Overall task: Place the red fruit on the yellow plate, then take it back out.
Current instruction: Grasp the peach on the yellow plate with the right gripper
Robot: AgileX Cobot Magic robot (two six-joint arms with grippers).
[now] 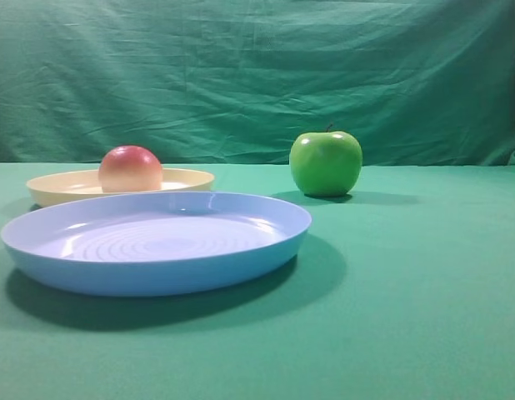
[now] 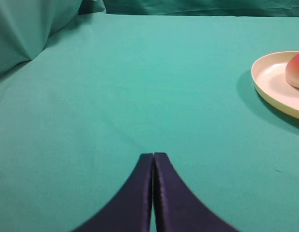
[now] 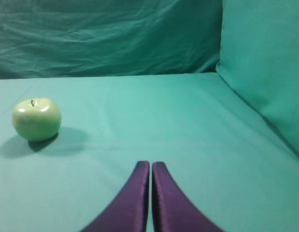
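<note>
The red fruit (image 1: 130, 168) rests on the yellow plate (image 1: 187, 177) at the left of the exterior view. The left wrist view catches the same fruit (image 2: 296, 70) and plate (image 2: 270, 79) at its right edge. My left gripper (image 2: 153, 154) is shut with nothing in it, low over bare cloth, well to the left of the plate. Just as empty, my right gripper (image 3: 150, 163) is shut above the cloth, away from the fruit. Neither gripper shows in the exterior view.
A large light blue plate (image 1: 157, 242) with a ringed centre sits in front of the yellow plate. A shiny green apple (image 1: 326, 162) stands at centre right, and the apple (image 3: 36, 119) lies left of my right gripper. Green cloth covers the table and backdrop.
</note>
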